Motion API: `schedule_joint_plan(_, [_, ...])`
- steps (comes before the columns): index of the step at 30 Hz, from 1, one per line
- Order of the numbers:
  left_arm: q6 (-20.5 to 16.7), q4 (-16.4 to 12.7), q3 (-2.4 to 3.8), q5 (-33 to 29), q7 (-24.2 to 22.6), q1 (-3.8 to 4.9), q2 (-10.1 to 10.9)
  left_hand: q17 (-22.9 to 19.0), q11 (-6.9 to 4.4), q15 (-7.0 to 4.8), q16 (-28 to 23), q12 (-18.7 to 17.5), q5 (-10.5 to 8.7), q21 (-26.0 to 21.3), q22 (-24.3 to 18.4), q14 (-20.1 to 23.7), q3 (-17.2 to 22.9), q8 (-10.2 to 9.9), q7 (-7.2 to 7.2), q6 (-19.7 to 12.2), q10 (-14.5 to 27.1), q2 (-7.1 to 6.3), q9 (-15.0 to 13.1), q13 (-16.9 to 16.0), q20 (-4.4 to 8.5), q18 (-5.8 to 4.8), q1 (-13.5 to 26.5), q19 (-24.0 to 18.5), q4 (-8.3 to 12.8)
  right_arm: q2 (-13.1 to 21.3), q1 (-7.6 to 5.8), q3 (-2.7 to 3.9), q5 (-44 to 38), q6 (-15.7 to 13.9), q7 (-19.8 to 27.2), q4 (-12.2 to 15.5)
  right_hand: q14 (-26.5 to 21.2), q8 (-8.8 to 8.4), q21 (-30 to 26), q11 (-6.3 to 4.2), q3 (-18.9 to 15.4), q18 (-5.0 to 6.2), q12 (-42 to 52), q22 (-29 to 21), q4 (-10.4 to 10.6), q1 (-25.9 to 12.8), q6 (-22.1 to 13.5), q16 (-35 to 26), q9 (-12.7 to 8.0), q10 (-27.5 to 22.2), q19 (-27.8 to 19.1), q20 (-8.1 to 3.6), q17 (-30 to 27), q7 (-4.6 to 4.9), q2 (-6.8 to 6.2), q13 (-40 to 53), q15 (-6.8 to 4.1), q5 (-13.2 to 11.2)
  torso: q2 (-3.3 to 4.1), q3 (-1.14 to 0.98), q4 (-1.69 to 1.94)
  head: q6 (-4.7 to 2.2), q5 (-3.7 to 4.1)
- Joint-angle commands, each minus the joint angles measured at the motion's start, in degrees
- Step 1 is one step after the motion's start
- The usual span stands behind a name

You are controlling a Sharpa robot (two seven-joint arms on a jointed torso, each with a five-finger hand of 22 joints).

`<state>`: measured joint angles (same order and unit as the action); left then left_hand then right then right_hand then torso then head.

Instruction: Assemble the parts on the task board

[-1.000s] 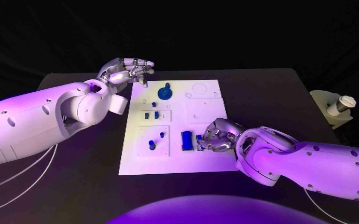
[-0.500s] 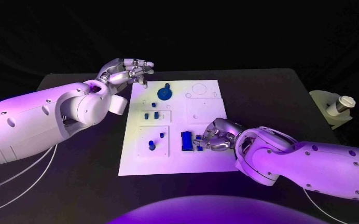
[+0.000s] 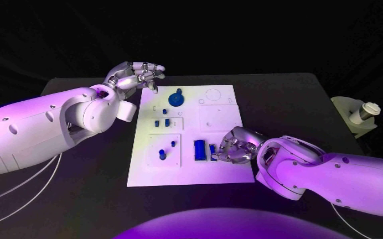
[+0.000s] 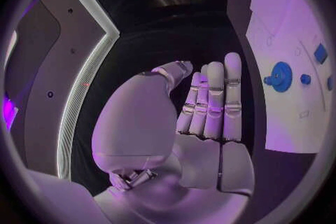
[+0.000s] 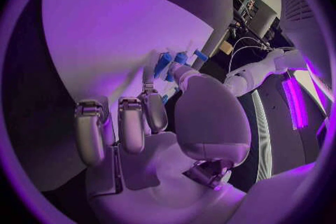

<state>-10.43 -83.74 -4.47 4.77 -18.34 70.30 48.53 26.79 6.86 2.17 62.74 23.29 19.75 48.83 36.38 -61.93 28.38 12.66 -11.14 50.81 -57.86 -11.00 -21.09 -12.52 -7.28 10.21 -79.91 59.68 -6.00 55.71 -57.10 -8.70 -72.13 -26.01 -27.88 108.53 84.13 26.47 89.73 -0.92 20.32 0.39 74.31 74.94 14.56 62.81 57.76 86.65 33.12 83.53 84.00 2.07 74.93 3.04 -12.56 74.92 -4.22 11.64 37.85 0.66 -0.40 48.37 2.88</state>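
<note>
Black worktop is carrying the white task board at its middle, and we are working at the board's near right part. Our right hand is hovering over the board, its fingers curling inward toward the thumb; whether they are already pinching a part we cannot tell, since the fingertips are covering the spot. Just beside that hand, on its inner side, a small blue piece is showing almost against the fingertips, and one step further out the long blue block is lying with its long axis running from the near edge toward the far edge of the board. In the right wrist view, blue parts are showing just past the fingertips. We judge that the coming move is depending on this: the pieces are lying to the left of our right hand, so a grasp should be closing across the block's short width. Our left hand is hovering at the board's far left corner, fingers loosely bent and holding nothing, well apart from these pieces; the round blue gear is lying nearer to it.
</note>
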Motion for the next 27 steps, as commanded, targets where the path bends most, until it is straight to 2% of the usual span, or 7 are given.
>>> schedule_joint_plan(1, [0.9, 0.0, 0.04, -0.1, -0.3, 0.03, -0.1, -0.1, -0.06, 0.14, 0.2, 0.4, 0.28, -0.4, -0.1, 0.4, 0.2, 0.2, -0.03, -0.4, 0.3, 0.48, 0.0, -0.1, -0.2, 0.36, -0.2, 0.1, -0.2, 0.5, 0.2, -0.02, -0.9, 2.0, 2.6, 0.4, 4.2, -0.37, 0.3, 0.08, -0.5, -0.39, -0.2, 15.1, 0.1, 0.8, 0.0, 0.0, -0.1, 0.1, 6.0, -0.35, 6.4, 0.36, 0.15, 5.6, -0.26, -0.6, 0.01, 0.02, -0.02, 0.0, -0.02])
schedule_joint_plan(12, [0.9, 0.0, 0.04, -0.1, -0.2, 0.03, 0.0, -0.1, -0.06, 0.14, 0.2, 0.4, 0.28, -0.4, -0.1, 0.4, 0.2, 0.2, -0.03, -0.4, 0.3, 0.48, 0.0, -0.1, -0.2, 0.36, -0.2, 0.1, -0.2, 1.0, 0.46, -0.02, -1.0, 2.0, 3.4, 0.6, 4.2, -0.5, 0.3, 0.12, -1.7, -0.39, -0.2, 15.1, 1.4, 0.7, 0.1, 0.0, -0.2, 0.1, 6.0, -0.29, 6.5, 0.4, 0.49, 5.6, -0.21, -1.8, 0.07, 0.04, 0.09, -0.03, 0.11])
schedule_joint_plan(20, [0.9, 0.0, 0.03, -0.1, -0.2, 0.03, -0.1, -0.1, -0.06, 0.14, 0.2, 0.4, 0.28, -0.4, -0.1, 0.4, 0.2, 0.2, -0.03, -0.4, 0.3, 0.48, 0.0, -0.1, -0.2, 0.36, -0.2, 0.1, -0.2, 0.5, 0.48, -0.02, -1.5, 2.5, 3.0, -0.8, 4.3, -0.52, 0.3, 0.1, -1.8, -0.39, -0.1, 15.1, 1.7, 0.9, 0.2, 0.1, -0.2, 0.1, 6.0, -0.29, 6.6, 0.37, 1.0, 5.6, -0.22, -1.8, 0.03, 0.08, 0.1, 0.1, 0.17])
schedule_joint_plan(27, [0.9, 0.0, 0.03, -0.1, -0.2, 0.03, -0.1, -0.1, -0.05, 0.16, 0.3, 0.5, 0.28, -0.4, -0.1, 0.5, 0.3, 0.3, -0.04, -0.4, 0.4, 0.57, 0.1, -0.1, -0.21, 0.35, -0.1, 0.1, -0.3, -0.6, 0.47, -0.01, -1.7, 3.2, 2.9, -2.3, 4.3, -0.53, 0.3, 0.04, -1.8, -0.39, 0.1, 15.1, 1.6, 1.7, 0.3, 0.1, -0.2, 0.2, 6.0, -0.31, 6.7, 0.3, 1.65, 5.8, -0.26, -1.7, 0.06, 0.03, 0.14, 0.05, 0.15])
